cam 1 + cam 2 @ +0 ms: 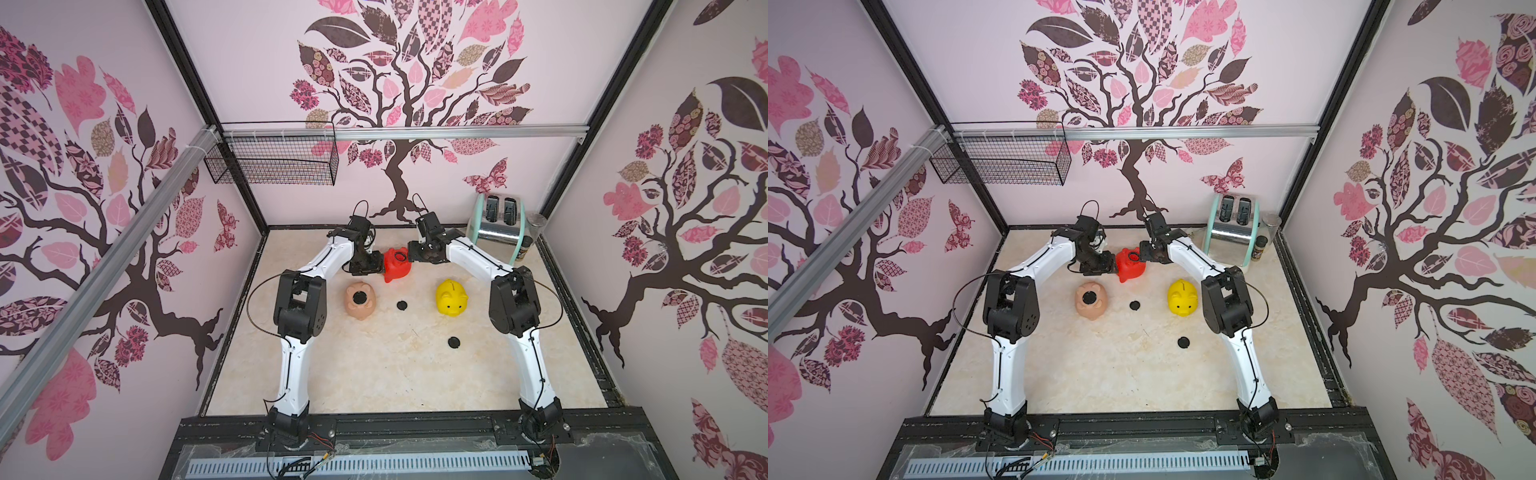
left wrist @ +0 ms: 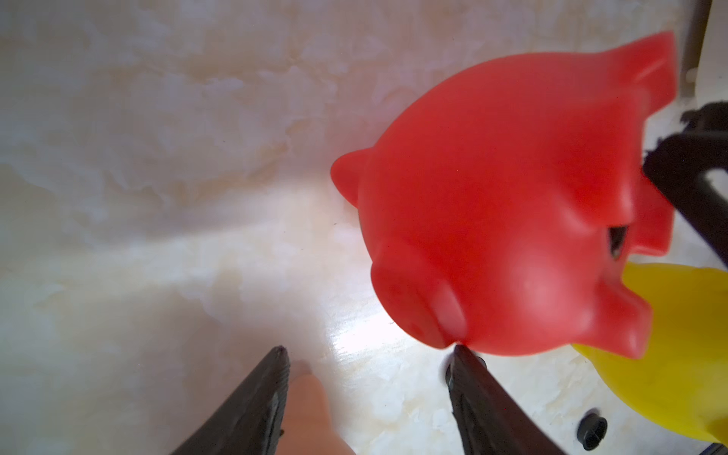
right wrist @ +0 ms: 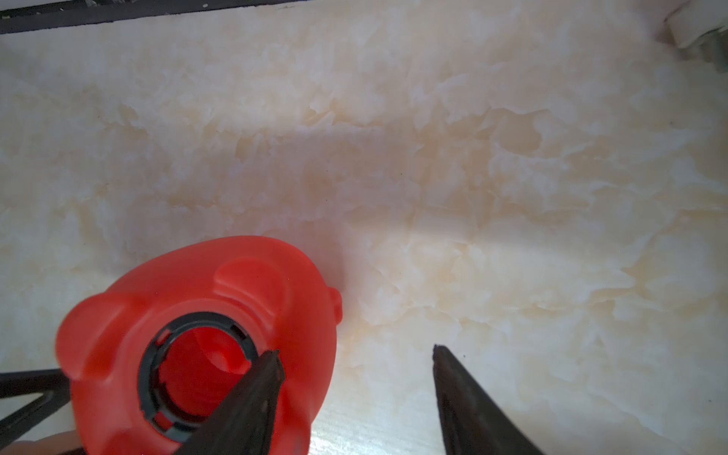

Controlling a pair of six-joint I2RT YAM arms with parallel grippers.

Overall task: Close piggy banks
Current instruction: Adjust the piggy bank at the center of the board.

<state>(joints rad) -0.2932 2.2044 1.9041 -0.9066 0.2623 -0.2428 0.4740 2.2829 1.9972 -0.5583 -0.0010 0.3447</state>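
We count three: shiny red plastic pig [image 1: 397, 265], peach-pink pig [image 1: 360, 300], yellow pig [image 1: 451, 297], all on marble-look tabletop [image 1: 374, 374]. Two loose black round plugs [image 1: 402, 305], [image 1: 454, 342]. Left hand [image 2: 370, 350], right hand [image 3: 356, 350]: fingers apart, empty, beside red pig. Tree-picture walls [image 1: 249, 62].

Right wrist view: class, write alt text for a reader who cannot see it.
A red piggy bank lies belly-up on a marbled table, its round black-ringed hole unplugged. The right hand is open, one dark finger overlapping the hole's rim.
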